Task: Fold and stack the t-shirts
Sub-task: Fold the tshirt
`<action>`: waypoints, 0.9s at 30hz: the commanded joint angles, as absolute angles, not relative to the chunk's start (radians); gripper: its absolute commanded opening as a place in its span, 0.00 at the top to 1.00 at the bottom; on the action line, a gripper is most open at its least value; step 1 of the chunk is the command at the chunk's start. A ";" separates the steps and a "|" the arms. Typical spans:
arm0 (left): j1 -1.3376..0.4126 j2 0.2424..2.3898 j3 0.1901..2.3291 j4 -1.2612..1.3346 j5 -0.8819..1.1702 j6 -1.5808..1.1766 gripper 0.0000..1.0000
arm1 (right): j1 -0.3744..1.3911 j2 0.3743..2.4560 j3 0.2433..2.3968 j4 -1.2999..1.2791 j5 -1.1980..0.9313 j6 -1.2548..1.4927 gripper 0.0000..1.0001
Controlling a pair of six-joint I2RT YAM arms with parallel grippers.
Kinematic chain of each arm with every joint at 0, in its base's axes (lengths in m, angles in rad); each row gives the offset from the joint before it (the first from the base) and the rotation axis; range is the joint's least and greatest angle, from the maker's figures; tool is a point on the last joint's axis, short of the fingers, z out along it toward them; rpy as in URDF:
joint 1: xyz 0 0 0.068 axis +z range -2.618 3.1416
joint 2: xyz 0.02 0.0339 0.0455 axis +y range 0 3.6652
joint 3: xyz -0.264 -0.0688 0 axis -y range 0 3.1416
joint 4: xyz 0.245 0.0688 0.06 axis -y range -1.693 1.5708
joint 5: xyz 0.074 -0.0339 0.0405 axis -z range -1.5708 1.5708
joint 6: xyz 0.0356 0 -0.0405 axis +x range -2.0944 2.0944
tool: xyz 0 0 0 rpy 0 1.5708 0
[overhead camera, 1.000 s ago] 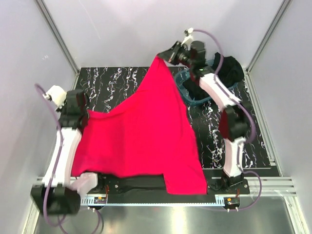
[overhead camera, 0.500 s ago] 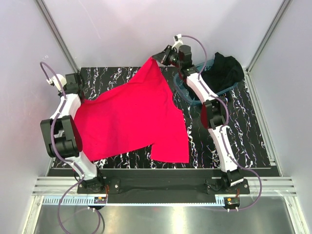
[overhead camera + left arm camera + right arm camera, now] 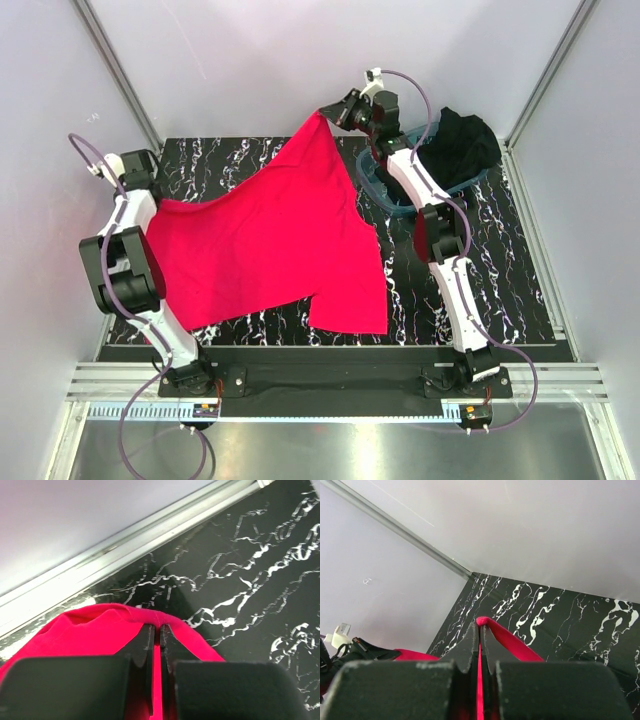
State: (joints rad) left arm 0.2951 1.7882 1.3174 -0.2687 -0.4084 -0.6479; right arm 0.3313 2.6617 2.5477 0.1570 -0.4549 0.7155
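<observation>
Since a shirt has to lie flat before it can be folded, each arm holds one edge of the red t-shirt (image 3: 270,240) and the two grips sit well apart. The left gripper (image 3: 152,198) is at about 9 o'clock on the table (image 3: 490,270). The right gripper (image 3: 326,112) is near 12 o'clock and looks raised above the surface. I read this as a spreading hold, meant to pull the cloth open rather than carry it off.

In the left wrist view, the left gripper's fingers (image 3: 146,645) are pressed nearly together with a ridge of red cloth clamped between them. The right wrist view shows the same thing, with a thin fold of red pinched in the narrow slit between the closed fingers (image 3: 470,645).

The shirt is plain, bright pinkish-red and much larger than either gripper. It runs fairly taut along the line from 9 to 12 o'clock, then fans out smoothly over the centre of the table. Its loose lower edge reaches toward 6 o'clock, where a notch sets off a hanging flap — whether that is a sleeve or the hem I cannot tell. There are few wrinkles.

The black t-shirt (image 3: 462,145) is heaped in the teal tub (image 3: 385,195) at about 1 o'clock, spilling over its far rim, clear of both grippers.
</observation>
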 commanded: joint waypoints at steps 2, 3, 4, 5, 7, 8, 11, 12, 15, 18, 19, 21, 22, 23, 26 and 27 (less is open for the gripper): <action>0.333 1.767 1.385 -0.339 -0.373 -0.635 1.00 | 0.324 2.587 2.516 0.149 -0.459 0.713 1.00; 0.339 1.770 1.393 -0.354 -0.365 -0.629 1.00 | 0.322 2.567 2.463 0.137 -0.463 0.712 1.00; 0.342 1.773 1.402 -0.368 -0.344 -0.611 1.00 | 0.322 2.542 2.427 0.132 -0.466 0.715 1.00; 0.345 1.781 1.419 -0.386 -0.333 -0.598 1.00 | 0.322 2.493 2.392 0.126 -0.471 0.715 1.00; 0.350 1.793 1.445 -0.422 -0.310 -0.577 1.00 | 0.322 2.441 2.326 0.065 -0.482 0.700 1.00; 0.351 1.805 1.468 -0.463 -0.308 -0.574 1.00 | 0.321 2.425 2.313 0.040 -0.485 0.698 1.00; 0.360 1.816 1.486 -0.512 -0.290 -0.555 1.00 | 0.321 2.361 2.252 -0.050 -0.506 0.692 1.00; 0.362 1.821 1.493 -0.531 -0.291 -0.551 1.00 | 0.321 2.346 2.228 -0.075 -0.505 0.686 1.00; 0.365 1.836 1.506 -0.583 -0.288 -0.520 1.00 | 0.321 2.284 2.186 -0.159 -0.502 0.680 1.00; 0.367 1.848 1.514 -0.601 -0.265 -0.494 1.00 | 0.321 2.246 2.180 -0.273 -0.495 0.663 1.00; 0.367 1.853 1.519 -0.610 -0.265 -0.483 1.00 | 0.318 2.237 2.183 -0.329 -0.499 0.660 1.00; 0.367 1.864 1.529 -0.635 -0.264 -0.473 1.00 | 0.316 2.235 2.200 -0.386 -0.508 0.666 1.00; 0.367 1.870 1.534 -0.644 -0.268 -0.465 1.00 | 0.313 2.238 2.209 -0.447 -0.517 0.666 1.00; 0.368 1.873 1.532 -0.649 -0.271 -0.463 1.00 | 0.311 2.238 2.220 -0.477 -0.522 0.666 1.00; 0.371 1.870 1.532 -0.657 -0.278 -0.454 1.00 | 0.311 2.224 2.189 -0.528 -0.548 0.672 1.00; 0.374 1.868 1.532 -0.660 -0.278 -0.451 1.00 | 0.311 2.218 2.160 -0.532 -0.546 0.675 1.00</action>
